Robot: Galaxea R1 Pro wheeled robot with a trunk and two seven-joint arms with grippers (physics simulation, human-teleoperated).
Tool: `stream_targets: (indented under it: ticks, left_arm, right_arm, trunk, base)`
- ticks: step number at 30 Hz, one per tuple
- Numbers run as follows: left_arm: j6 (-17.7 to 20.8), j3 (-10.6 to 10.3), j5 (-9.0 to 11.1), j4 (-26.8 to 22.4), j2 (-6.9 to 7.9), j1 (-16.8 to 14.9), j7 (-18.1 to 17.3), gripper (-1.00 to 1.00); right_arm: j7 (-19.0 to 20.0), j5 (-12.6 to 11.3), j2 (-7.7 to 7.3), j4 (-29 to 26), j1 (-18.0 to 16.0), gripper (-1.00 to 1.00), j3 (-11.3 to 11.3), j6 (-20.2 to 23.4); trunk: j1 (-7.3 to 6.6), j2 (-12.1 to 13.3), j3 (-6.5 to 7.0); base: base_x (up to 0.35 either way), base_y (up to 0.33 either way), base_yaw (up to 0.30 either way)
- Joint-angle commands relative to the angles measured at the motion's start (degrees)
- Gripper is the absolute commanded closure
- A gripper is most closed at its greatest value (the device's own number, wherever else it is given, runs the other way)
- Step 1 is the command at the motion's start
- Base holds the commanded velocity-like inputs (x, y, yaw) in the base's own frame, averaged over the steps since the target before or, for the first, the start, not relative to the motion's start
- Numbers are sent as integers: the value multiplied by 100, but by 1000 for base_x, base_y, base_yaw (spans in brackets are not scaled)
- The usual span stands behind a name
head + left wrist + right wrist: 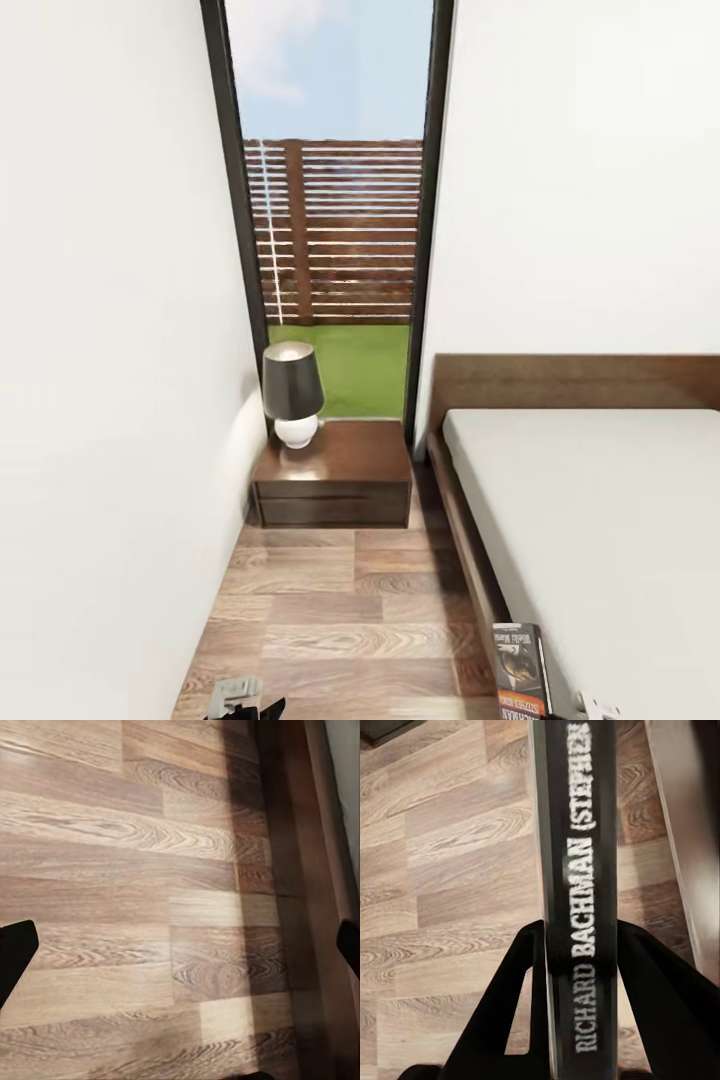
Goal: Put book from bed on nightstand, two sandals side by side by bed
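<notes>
My right gripper (581, 971) is shut on the book (581, 862), its black fingers (514, 982) clamped on either side of the dark spine with white lettering. In the head view the book (520, 668) stands upright at the lower right, beside the bed (600, 520) and over its dark wood side rail. The nightstand (335, 470) stands ahead in the corner by the bed's headboard. Low at the left, my left gripper (182, 949) is open over the wooden floor with nothing between its fingers. The sandals are out of view.
A lamp (292, 392) with a dark shade stands on the left part of the nightstand's top. A white wall (110, 350) closes the left side and a tall window (335, 200) is behind the nightstand. A narrow strip of wooden floor (320, 610) runs between wall and bed.
</notes>
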Motion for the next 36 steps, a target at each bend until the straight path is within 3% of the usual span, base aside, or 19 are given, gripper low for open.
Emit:
stream_targets:
  ticks: [1, 36]
  left_arm:
    - [-30, 46, -61, 5, 1, -5, -11, -100]
    - [-29, 43, -61, 5, 1, -6, -11, -100]
  right_arm:
    - [27, -57, -3, 4, -6, 100, 35, -16]
    - [26, -57, -3, 7, -6, 100, 35, -16]
  trunk:
    - [3, -4, -7]
    - [3, -4, -7]
  base:
    - [306, 0, 0]
    - [301, 0, 0]
